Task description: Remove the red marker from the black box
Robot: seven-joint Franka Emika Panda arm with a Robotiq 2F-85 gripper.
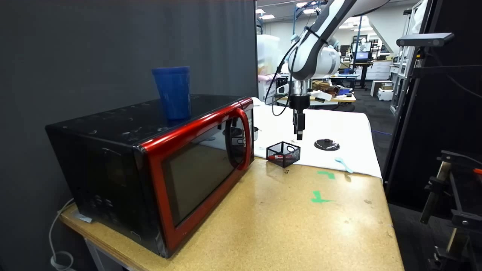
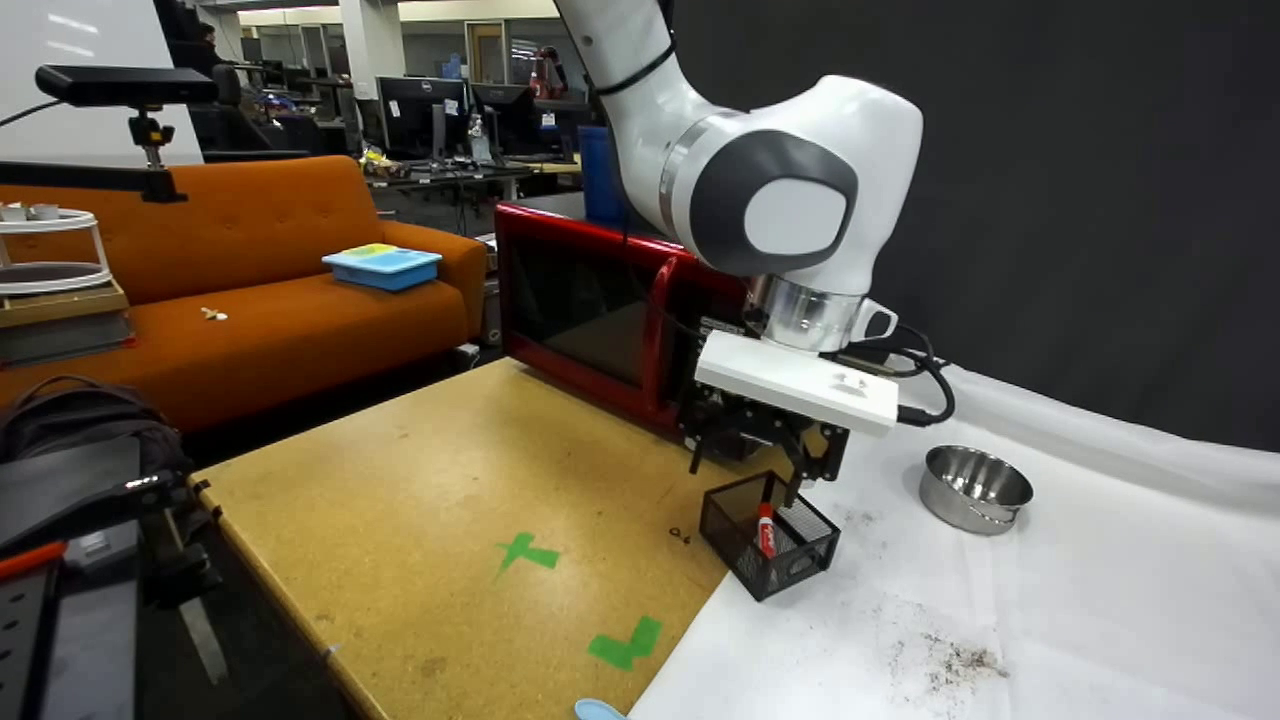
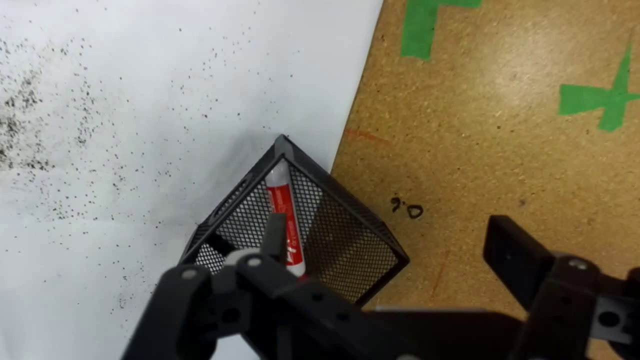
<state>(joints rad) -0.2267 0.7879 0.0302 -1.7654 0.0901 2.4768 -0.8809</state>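
The black box (image 3: 327,185) is a small open-topped mesh box. It stands where the white cloth meets the wooden table, and it shows in both exterior views (image 1: 285,162) (image 2: 740,550). The red marker (image 3: 286,205), red with white ends, lies inside it; it also shows in both exterior views (image 1: 279,157) (image 2: 766,532). My gripper (image 3: 392,245) is open and empty above the box, also in both exterior views (image 1: 299,134) (image 2: 744,482). In the wrist view one finger overlaps the marker and the other is over bare wood. The near end of marker and box is hidden by the gripper.
A black microwave (image 1: 199,177) with a red door stands beside the box, a blue cup (image 1: 173,94) on top. A metal pot (image 2: 972,492), a dark lid (image 1: 327,144) and a light-blue spoon (image 1: 343,164) lie around. Green tape (image 2: 526,552) marks the wood.
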